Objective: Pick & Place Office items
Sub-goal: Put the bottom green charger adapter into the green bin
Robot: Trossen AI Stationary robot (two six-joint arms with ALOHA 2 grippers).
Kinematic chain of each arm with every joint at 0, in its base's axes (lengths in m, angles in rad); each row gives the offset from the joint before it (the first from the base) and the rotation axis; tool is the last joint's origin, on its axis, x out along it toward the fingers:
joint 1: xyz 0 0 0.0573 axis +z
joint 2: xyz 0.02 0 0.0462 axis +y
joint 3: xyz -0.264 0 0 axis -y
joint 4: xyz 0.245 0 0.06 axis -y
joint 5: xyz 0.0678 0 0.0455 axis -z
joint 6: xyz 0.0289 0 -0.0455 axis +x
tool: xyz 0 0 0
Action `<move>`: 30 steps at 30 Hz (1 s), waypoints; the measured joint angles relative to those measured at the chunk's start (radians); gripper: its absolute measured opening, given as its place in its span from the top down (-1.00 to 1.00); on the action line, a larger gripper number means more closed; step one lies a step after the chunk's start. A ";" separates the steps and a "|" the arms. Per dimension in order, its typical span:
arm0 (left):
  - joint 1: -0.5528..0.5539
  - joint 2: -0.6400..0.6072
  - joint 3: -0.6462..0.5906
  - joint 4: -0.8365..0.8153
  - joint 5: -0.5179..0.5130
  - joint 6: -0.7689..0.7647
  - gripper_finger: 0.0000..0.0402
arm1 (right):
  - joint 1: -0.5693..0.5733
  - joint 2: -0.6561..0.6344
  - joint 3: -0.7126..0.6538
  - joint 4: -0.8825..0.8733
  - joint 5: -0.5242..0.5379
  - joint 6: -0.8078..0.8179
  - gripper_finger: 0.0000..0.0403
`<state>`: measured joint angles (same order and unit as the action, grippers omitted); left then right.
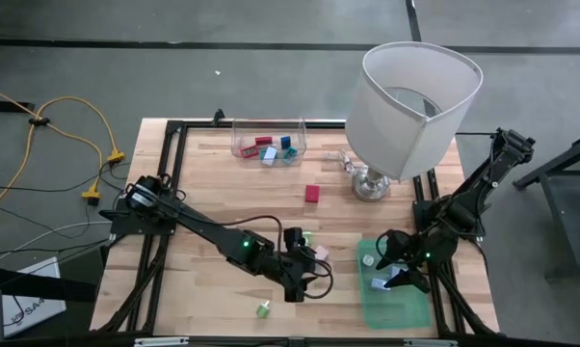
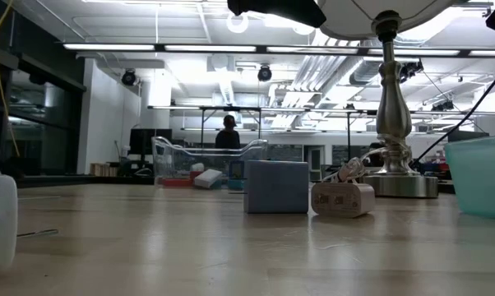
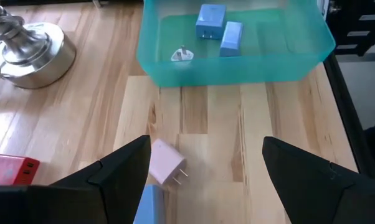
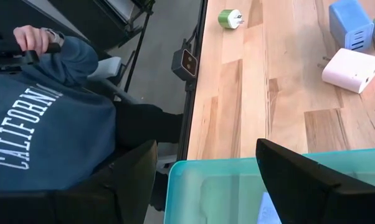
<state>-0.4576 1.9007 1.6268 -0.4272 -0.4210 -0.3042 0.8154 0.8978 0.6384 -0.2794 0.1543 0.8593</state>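
A few chargers already lie in the teal tray, where the right tool hovers with fingers apart. The left tool, spread wide and empty, hangs over the pink charger on the tabletop. The red block, the green plug and others remain out.

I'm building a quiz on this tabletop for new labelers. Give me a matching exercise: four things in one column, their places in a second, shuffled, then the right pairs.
Things:
1. Red block
2. Green plug
3. Pink plug
4. Lamp

Places:
A. Between the left gripper's open fingers
B. Alone mid-table, between the clear bin and the left gripper
C. Back right of the table, near the clear bin
D. Near the front edge, left of the teal tray

Pairs: 1-B, 2-D, 3-A, 4-C
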 joint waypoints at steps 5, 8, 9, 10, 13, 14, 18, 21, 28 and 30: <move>-0.004 0.000 0.000 -0.007 0.000 0.006 -0.49 | 0.000 0.000 0.000 0.000 0.000 0.000 -0.29; -0.007 0.000 0.000 -0.025 0.003 0.007 -0.49 | 0.000 0.000 0.000 0.000 0.000 0.000 -0.29; -0.009 0.000 0.000 -0.028 0.003 0.002 -0.49 | 0.000 0.000 0.000 0.000 0.000 0.000 -0.30; -0.010 0.000 0.000 -0.028 0.003 -0.007 -0.49 | 0.000 0.000 0.000 0.000 0.000 0.000 -0.29; -0.012 0.000 0.000 -0.027 0.003 -0.013 -0.49 | 0.000 0.000 0.000 0.000 0.000 0.000 -0.30; -0.014 0.000 0.000 -0.028 0.003 0.000 -0.49 | 0.000 0.000 0.000 0.000 0.000 0.000 -0.30; -0.029 -0.002 0.000 -0.032 0.003 0.049 -0.49 | 0.000 0.000 0.000 0.000 0.000 0.000 -0.30; -0.053 -0.009 0.000 -0.058 0.002 0.045 -0.49 | 0.000 0.000 0.000 0.000 0.000 0.000 -0.30; -0.121 -0.064 0.000 -0.240 -0.007 -0.129 -0.49 | 0.000 0.000 0.000 0.000 0.000 0.000 -0.30; -0.138 -0.078 0.000 -0.300 -0.012 -0.222 -0.49 | 0.000 0.000 0.000 0.000 0.000 0.000 -0.30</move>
<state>-0.5952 1.8223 1.6268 -0.7273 -0.4327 -0.5267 0.8154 0.8982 0.6384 -0.2792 0.1540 0.8593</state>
